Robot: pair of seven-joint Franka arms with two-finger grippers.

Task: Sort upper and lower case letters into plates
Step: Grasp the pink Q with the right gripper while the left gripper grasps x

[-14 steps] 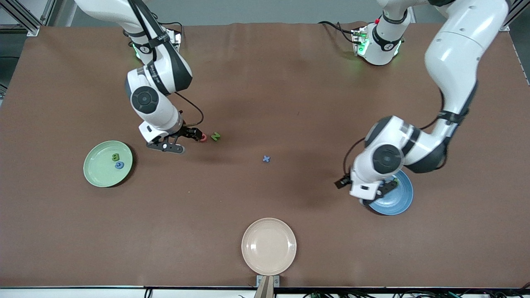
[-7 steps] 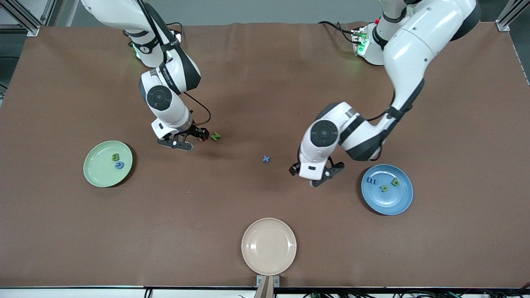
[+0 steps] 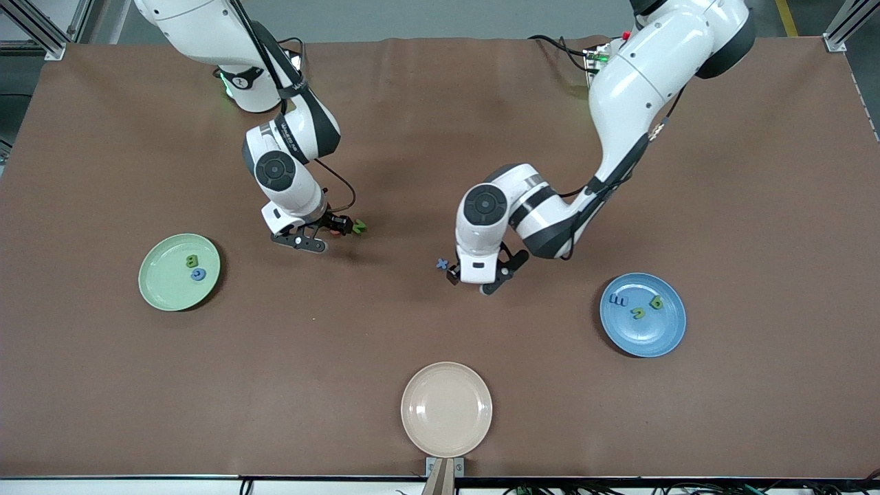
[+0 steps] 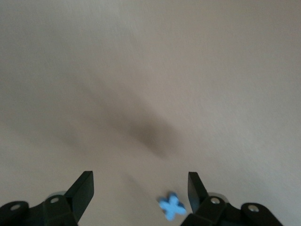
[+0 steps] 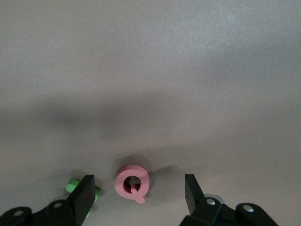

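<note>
Right gripper: low over the table, fingers apart, nothing clamped.
Pink Q: flat on the table between the right gripper's fingers, touching neither.
Green N: on the table just beside the right gripper, outside one finger; part hidden in the right wrist view.
Green plate: well apart from the right gripper, at the right arm's end; holds a green letter and a blue letter.
Left gripper: low over mid-table, fingers apart, nothing clamped.
Blue x: on the table between the left gripper's fingers, close by one.
Blue plate: apart from the left gripper, toward the left arm's end; holds three letters, one blue, two green.
Beige plate: at the table edge nearest the front camera, well apart from both grippers.
</note>
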